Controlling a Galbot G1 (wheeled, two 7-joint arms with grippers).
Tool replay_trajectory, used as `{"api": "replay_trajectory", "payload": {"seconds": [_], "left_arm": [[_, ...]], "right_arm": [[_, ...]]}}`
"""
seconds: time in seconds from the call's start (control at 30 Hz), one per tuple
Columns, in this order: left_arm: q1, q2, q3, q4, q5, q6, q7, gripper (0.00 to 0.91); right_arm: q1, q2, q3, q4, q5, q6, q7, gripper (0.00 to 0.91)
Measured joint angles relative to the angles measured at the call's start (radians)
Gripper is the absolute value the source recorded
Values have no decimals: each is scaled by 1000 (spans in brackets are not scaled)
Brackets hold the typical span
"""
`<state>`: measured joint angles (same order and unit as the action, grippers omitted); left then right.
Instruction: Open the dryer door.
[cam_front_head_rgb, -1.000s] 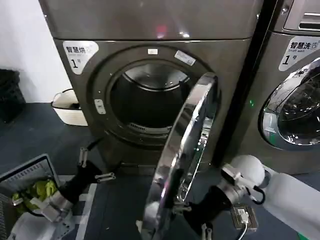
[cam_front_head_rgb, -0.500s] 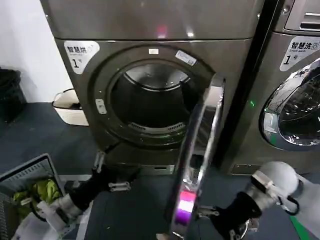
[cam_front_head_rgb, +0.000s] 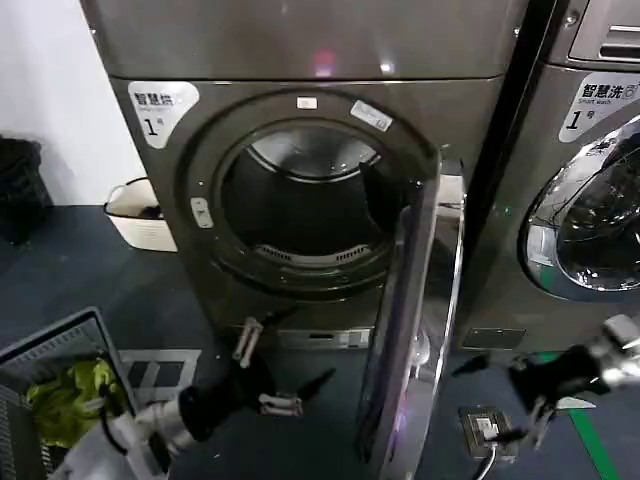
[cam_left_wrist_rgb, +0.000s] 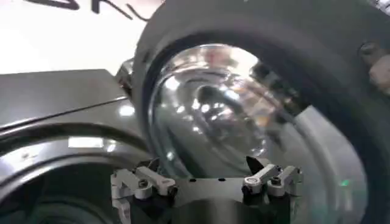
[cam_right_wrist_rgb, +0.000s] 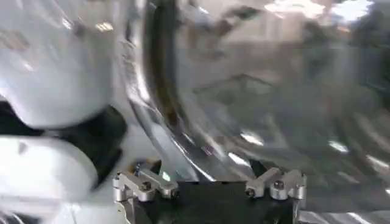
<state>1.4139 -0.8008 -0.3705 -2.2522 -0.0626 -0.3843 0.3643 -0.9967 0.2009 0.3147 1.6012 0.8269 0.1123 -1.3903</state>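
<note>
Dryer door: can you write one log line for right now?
door: open, edge-on | drum: visible | left tool: open, low beside door | right tool: open, low, right of door, apart

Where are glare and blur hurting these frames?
Head view: small ceiling-light reflections on the dryer top panel; the open dryer door edge is blurred, the right gripper slightly smeared. Left wrist view: bright highlights across the door glass, left gripper crisp. Right wrist view: heavy motion blur and glare on the door.
</note>
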Motion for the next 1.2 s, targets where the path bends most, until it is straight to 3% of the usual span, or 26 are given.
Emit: {"api": "replay_trajectory", "payload": {"seconds": [0.17,0.33,0.63,0.77,1.03,1.2], "left_arm": [[-49,32,82,0,-1,-2,1,907],[-122,39,169,4,-10,2,0,907],[-274,-2,341,48,-8,14,-9,907],[-352,-36,422,76,-9,27,-21,907],[-476,-112,545,133,-12,25,-23,907],[-531,-167,596,175,-20,25,-23,907]], "right_arm": [[11,-43,8,-186,-38,43,-6,907],[32,-57,15,-436,-109,131,3,907],[38,-29,66,-893,-38,278,221,907],[14,-12,115,-971,-36,341,382,907],[-33,11,243,-1129,-150,508,612,907],[-267,95,538,-1114,-135,561,668,907]]}}
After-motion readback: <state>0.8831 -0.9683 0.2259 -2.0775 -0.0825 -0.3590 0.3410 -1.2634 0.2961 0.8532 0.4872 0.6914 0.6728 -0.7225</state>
